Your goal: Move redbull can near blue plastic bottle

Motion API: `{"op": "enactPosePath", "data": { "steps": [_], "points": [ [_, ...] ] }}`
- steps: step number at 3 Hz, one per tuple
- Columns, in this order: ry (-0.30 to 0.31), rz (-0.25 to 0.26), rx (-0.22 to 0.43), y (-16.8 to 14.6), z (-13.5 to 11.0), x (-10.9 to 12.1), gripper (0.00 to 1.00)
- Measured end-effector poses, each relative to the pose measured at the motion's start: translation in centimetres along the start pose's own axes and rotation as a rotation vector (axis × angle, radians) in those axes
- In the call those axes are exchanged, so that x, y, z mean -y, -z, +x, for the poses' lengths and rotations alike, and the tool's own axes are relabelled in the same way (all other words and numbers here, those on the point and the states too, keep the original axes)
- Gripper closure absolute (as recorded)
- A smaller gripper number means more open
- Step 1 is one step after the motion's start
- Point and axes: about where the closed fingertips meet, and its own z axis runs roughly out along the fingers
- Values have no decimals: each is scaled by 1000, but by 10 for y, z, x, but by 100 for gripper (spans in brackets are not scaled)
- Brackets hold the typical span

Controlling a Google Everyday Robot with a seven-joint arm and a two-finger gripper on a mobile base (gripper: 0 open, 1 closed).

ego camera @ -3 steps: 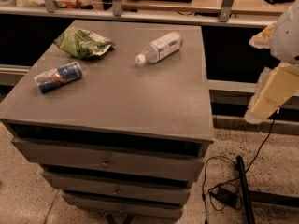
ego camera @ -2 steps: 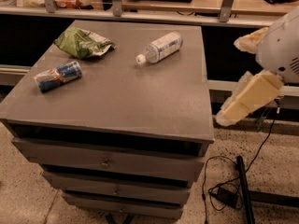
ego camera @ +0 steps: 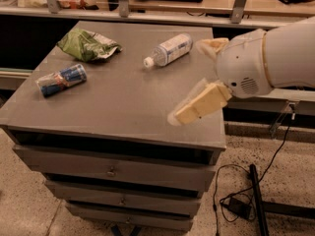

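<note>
The redbull can (ego camera: 61, 79), blue and silver with a red mark, lies on its side near the left edge of the grey cabinet top (ego camera: 118, 107). The blue plastic bottle (ego camera: 168, 49), clear with a white cap and pale label, lies on its side at the back middle, cap toward the front left. My gripper (ego camera: 187, 81) hovers over the right side of the cabinet top, to the right of and in front of the bottle and far from the can. Its two cream fingers (ego camera: 197, 104) are spread apart with nothing between them.
A crumpled green snack bag (ego camera: 87, 44) lies at the back left, just behind the can. The cabinet has drawers (ego camera: 113, 171) below. A shelf rail (ego camera: 147, 14) runs behind it. A black cable and adapter (ego camera: 238, 205) lie on the floor at the right.
My arm has swung in from the right edge of the view, leftward over the cabinet's right side. The can, bottle and bag have not moved.
</note>
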Motion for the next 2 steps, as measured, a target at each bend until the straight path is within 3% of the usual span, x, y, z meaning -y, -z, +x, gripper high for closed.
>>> {"op": "enactPosePath", "data": {
  "steps": [1,2],
  "points": [
    [-8,-54,155,-42,-32,-18,0],
    [-49,-95,233,-74,-40,-34,0]
  ]
}}
